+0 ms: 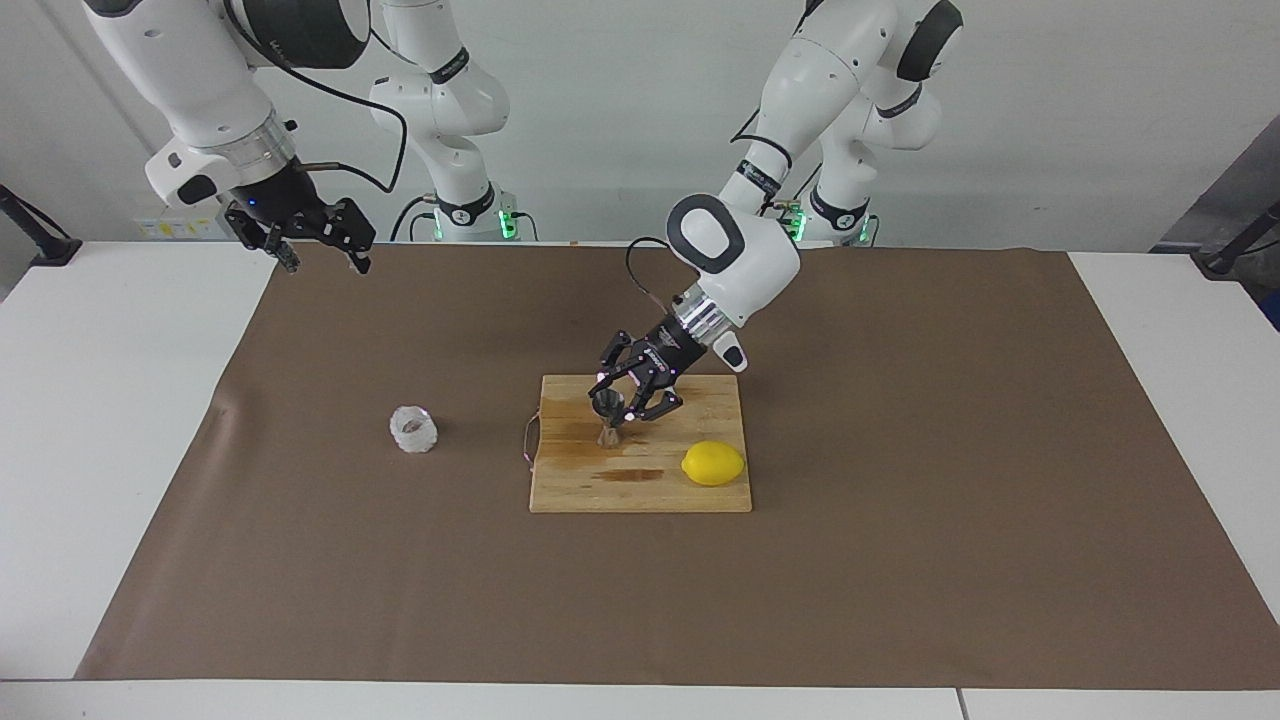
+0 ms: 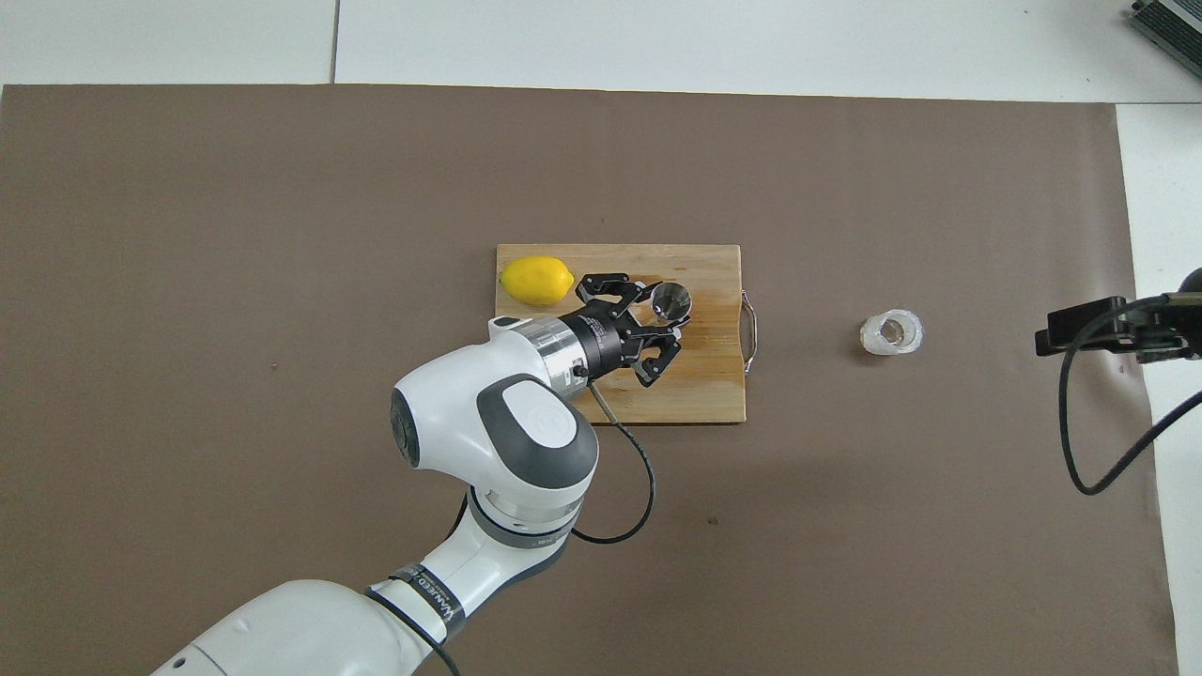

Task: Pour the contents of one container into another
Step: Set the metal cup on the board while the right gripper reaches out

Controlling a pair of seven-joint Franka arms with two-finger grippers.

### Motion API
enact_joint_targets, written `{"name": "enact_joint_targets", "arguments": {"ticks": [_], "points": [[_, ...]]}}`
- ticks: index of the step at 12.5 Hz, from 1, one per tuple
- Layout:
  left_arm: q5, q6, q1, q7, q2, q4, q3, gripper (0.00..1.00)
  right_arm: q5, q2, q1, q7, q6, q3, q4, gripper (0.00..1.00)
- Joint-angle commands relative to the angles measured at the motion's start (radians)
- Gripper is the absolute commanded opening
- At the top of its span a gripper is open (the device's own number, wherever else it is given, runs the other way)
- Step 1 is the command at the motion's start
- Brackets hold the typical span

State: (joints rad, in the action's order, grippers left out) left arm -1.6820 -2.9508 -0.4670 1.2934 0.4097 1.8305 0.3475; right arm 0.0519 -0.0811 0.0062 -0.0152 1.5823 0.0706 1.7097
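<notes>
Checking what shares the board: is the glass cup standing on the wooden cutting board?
No, the glass cup stands on the brown mat, off the cutting board, toward the right arm's end of the table.

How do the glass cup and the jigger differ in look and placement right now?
The glass cup is squat, clear and faceted; the jigger is slim, steel and hourglass-shaped. The cup sits on the brown mat, toward the right arm's end; the jigger stands on the board. The cup stands free; the left tool is at the jigger. Both are upright.
</notes>
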Motion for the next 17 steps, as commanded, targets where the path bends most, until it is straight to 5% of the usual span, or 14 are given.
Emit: {"name": "enact_joint_targets", "arguments": {"ticks": [1,3,6,11,17], "points": [[-0.013,-0.024,-0.01,-0.022,0.006,0.0,-0.005,0.57,0.011,0.007,-0.011,-0.005,-0.015,-0.008,-0.016,1.0],[-0.015,-0.022,-0.005,-0.028,0.006,0.0,-0.005,0.65,0.011,0.007,-0.011,-0.005,-0.015,-0.008,-0.016,1.0],[-0.013,-0.022,-0.007,-0.028,0.004,-0.005,-0.005,1.0,0.011,0.009,-0.011,-0.005,-0.015,-0.008,-0.016,1.0],[-0.018,-0.117,-0.025,-0.023,-0.014,-0.019,0.04,1.0,0.013,0.001,-0.017,0.059,-0.019,-0.006,-0.007,1.0],[0.079,-0.088,0.076,0.003,-0.065,-0.075,0.06,1.0,0.025,-0.025,-0.073,0.651,0.132,-0.003,0.105,1.0]]}}
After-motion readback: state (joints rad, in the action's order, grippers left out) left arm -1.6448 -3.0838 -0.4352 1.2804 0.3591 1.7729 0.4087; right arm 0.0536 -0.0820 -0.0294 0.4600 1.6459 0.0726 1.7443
